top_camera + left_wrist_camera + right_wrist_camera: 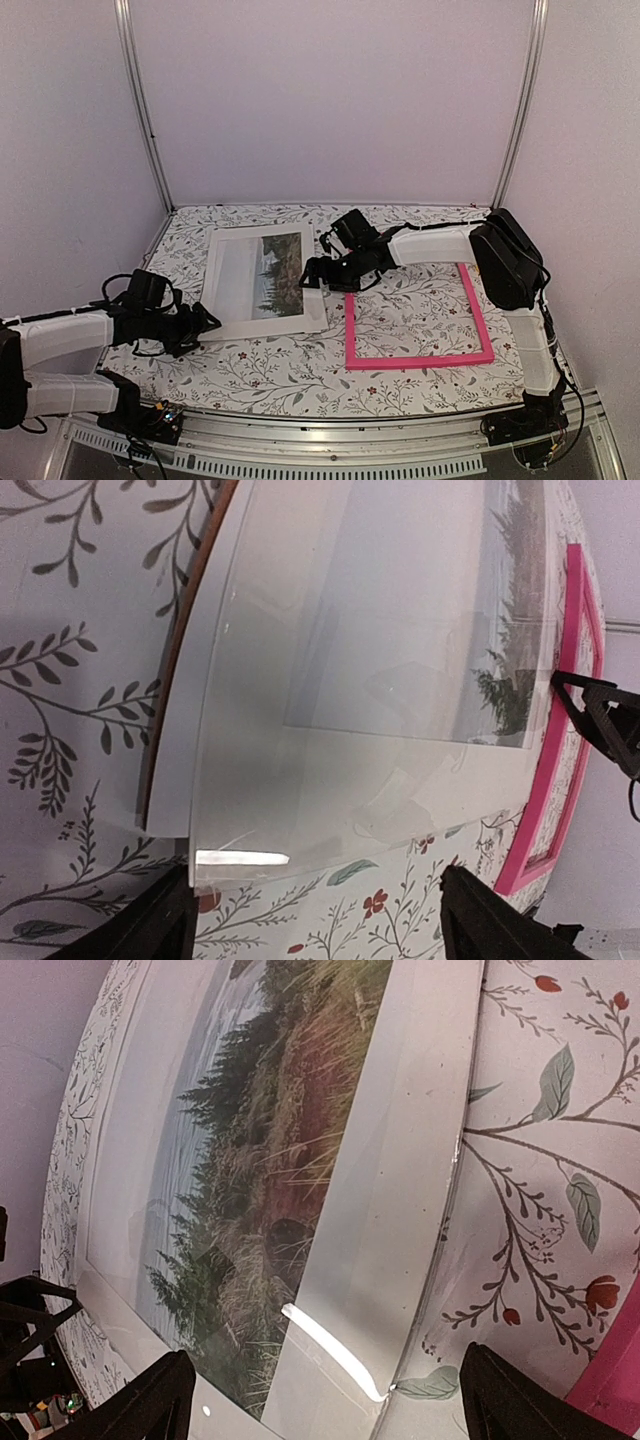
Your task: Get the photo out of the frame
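- The photo lay flat on the floral desk, outside the frame and just to its left, its near right corner close to the frame's left rail.
- The pink frame lay flat on the right half of the desk, the floral pattern showing through its opening.
- A clear sheet covered the photo, skewed so that one edge overhung onto the desk; the right wrist view showed a bright glint along that edge.
- A thin brown board peeked out from under the photo's white border in the left wrist view.
- The left tool sat low at the photo's near left corner, its fingers spread wide, nothing gripped between them; the clear sheet's corner lay just ahead of them.
- The right tool hovered at the photo's right edge, between photo and frame, its fingers also spread wide and holding nothing.
- Whether either tool touched the sheet could not be told.
- The two tools faced each other across the photo, each visible in the other's wrist view.
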